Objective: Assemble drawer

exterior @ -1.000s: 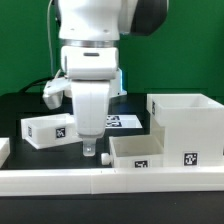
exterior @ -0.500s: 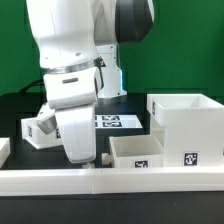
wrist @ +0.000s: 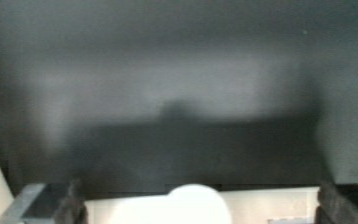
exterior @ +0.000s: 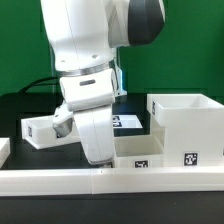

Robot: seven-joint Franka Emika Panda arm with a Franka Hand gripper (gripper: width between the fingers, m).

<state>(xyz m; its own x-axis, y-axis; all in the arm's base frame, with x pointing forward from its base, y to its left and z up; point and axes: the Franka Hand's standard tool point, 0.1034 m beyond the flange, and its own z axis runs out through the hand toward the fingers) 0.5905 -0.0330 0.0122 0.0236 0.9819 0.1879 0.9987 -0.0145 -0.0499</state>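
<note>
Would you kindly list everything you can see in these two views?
Shell: one, white, exterior view's right.
Trays: two, white, tagged; left tray, middle tray by the shell.
Knob: one, white, ahead of the claw, wrist view.
Front rail: one, white, front edge.
Marker board: one, white, behind the arm.
Table: one, black, underneath.
Arm: one, white, centre.
Claw: one, white, open, low beside the middle tray.

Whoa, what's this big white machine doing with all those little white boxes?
A robot arm is putting together a white plastic drawer unit. Its gripper hangs low and tilted beside the near tray, jaws open, holding nothing. A second tray sits on the exterior view's left, and the big hollow shell stands on the right. Both trays are outside it.
</note>
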